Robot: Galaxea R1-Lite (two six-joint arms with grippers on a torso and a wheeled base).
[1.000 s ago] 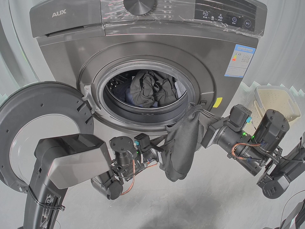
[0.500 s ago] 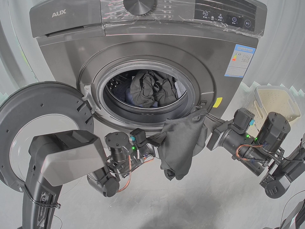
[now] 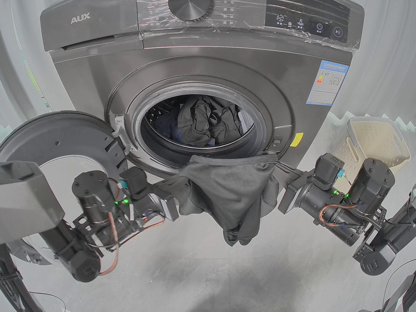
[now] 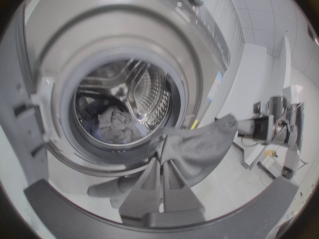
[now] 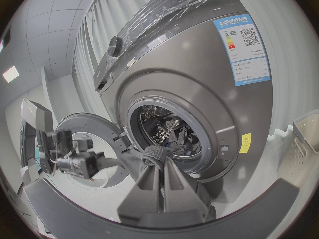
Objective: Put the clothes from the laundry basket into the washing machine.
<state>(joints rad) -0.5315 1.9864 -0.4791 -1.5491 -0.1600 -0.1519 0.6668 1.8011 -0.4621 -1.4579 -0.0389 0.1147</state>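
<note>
Currently we hold the dark garment [image 3: 229,189] stretched between left gripper [image 3: 178,192] and right gripper [image 3: 277,166], each clamped on an upper edge, just below the mouth of the washing machine [image 3: 260,72]. Loading step; next, we judge, lift it over the rim and release inside.

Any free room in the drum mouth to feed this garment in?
Free: upper half of the drum, between the pile of clothes and the top of the door seal. Crowded: the lower lip, where the dark garment hangs stretched between left pincer and right pincer.
</note>
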